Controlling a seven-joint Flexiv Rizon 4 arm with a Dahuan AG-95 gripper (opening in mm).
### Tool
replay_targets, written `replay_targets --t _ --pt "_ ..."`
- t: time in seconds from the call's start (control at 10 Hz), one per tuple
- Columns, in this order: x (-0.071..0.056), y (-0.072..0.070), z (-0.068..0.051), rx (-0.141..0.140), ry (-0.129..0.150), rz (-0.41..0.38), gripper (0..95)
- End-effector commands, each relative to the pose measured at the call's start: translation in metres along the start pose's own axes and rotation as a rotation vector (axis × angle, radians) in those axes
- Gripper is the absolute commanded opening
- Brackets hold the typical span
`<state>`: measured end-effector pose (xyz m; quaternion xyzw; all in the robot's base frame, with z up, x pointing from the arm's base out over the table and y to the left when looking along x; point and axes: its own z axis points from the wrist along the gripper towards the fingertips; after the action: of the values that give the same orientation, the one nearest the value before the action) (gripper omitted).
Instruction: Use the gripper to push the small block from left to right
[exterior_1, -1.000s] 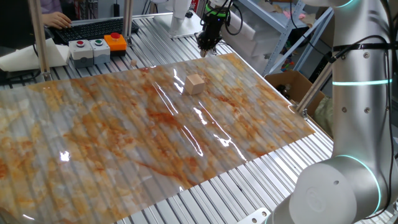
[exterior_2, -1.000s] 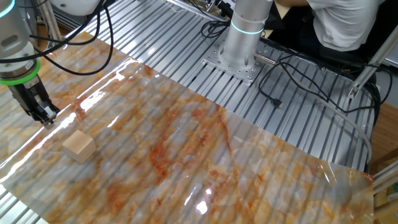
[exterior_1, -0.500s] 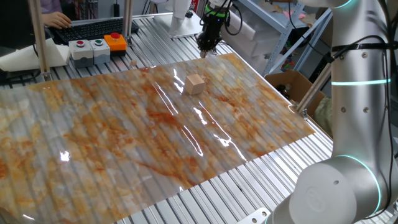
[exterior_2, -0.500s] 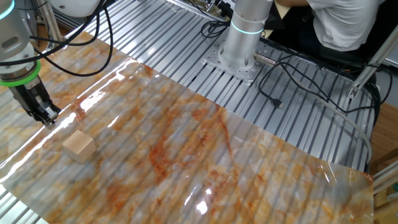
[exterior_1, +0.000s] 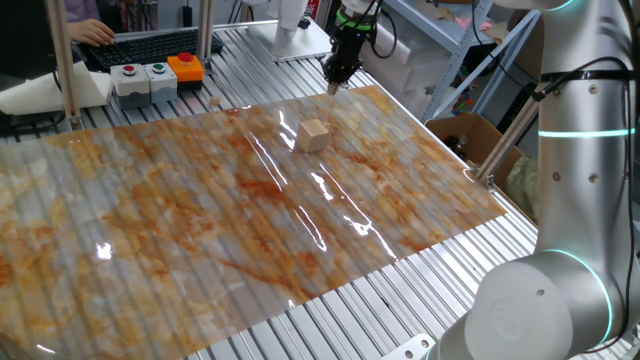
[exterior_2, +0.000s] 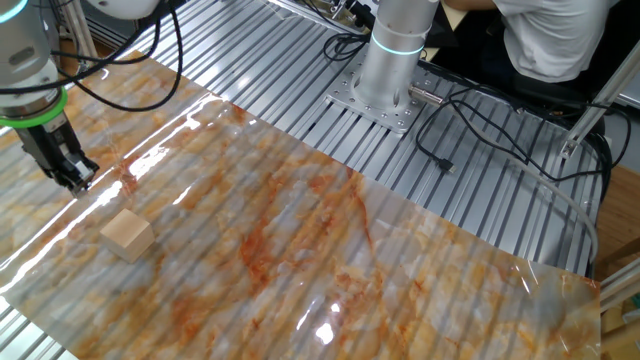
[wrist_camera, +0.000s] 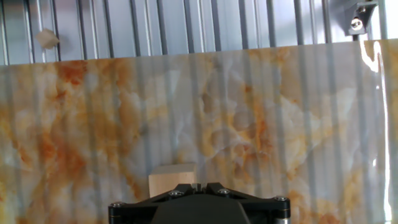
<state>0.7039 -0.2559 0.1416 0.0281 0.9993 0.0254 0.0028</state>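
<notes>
The small block (exterior_1: 314, 134) is a pale tan wooden cube resting on the marbled orange-grey mat (exterior_1: 200, 220). It also shows in the other fixed view (exterior_2: 126, 235) and in the hand view (wrist_camera: 168, 178), just beyond the fingers. The gripper (exterior_1: 338, 78) is black with a green ring above it, at the mat's far edge, apart from the block. In the other fixed view the gripper (exterior_2: 76, 182) stands above and to the left of the block. In the hand view the gripper (wrist_camera: 200, 186) has its fingers closed together, empty.
A grey button box (exterior_1: 145, 78) with an orange part and a keyboard (exterior_1: 150, 45) lie at the far left of the slatted metal table (exterior_1: 420, 300). The arm's base (exterior_2: 385, 85) and cables (exterior_2: 480, 130) stand beyond the mat. A cardboard box (exterior_1: 465, 135) sits at right.
The gripper has shifted slightly away from the block. The block has not moved.
</notes>
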Motion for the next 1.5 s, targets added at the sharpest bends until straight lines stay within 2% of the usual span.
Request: replay_targets --t 0.1,0.7,1.0,1.5 --pt "0.002 -0.002 0.003 -0.003 -0.008 0.012 0.0" --pt "0.007 -0.011 0.017 -0.002 -0.03 -0.016 0.0" --pt "0.008 -0.013 0.026 -0.002 -0.051 -0.022 0.0" --pt "0.01 -0.017 0.038 -0.005 -0.064 -0.018 0.0"
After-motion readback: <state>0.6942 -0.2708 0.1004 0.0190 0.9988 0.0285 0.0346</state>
